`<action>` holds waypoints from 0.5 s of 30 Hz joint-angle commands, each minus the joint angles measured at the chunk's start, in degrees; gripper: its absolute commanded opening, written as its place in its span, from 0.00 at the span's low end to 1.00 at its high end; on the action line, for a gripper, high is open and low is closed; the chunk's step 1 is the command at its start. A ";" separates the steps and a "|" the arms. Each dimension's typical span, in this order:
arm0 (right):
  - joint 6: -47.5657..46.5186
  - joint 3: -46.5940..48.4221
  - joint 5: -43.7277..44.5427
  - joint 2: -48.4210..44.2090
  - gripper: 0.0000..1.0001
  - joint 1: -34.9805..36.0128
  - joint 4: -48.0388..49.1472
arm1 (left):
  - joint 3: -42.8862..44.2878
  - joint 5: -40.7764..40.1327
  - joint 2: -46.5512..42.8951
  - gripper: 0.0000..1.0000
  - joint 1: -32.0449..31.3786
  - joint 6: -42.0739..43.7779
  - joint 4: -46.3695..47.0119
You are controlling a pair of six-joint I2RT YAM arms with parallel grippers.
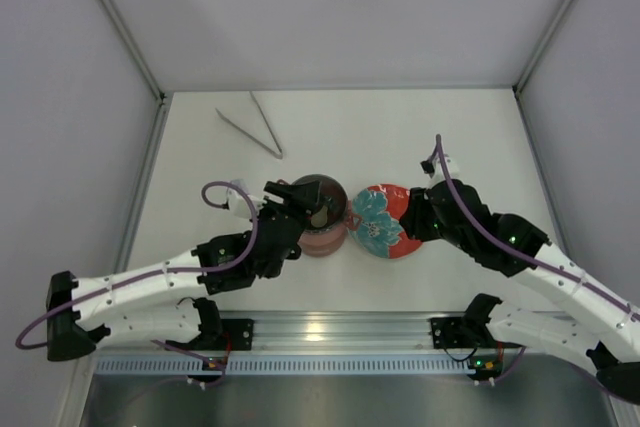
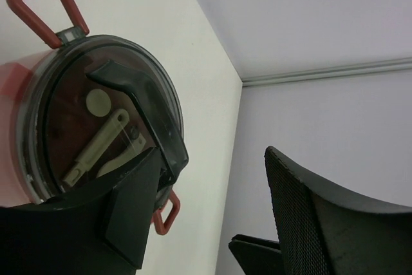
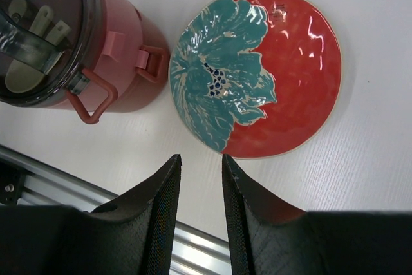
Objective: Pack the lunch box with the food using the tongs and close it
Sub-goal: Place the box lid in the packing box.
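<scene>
White tabletop, lidded lunch box just beneath wide-apart left fingers

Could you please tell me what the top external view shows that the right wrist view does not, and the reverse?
Only the top external view shows the tongs, lying towards the far side of the table, and the left arm. Only the right wrist view shows the pink side clasp and red loop handle of the lunch box up close. Both show the lunch box beside the flower plate.
</scene>
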 commanded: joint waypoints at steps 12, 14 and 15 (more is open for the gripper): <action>-0.13 3.84 0.60 -0.88 0.33 -1.09 1.81 | 27.11 5.70 4.39 0.81 0.06 47.27 -22.27; -0.22 3.92 0.87 -0.97 0.33 -1.09 1.64 | 30.27 8.51 5.97 0.85 0.76 54.17 -24.62; -0.22 3.92 1.04 -0.97 0.33 -1.09 1.55 | 33.77 9.57 6.67 0.88 1.55 59.68 -26.12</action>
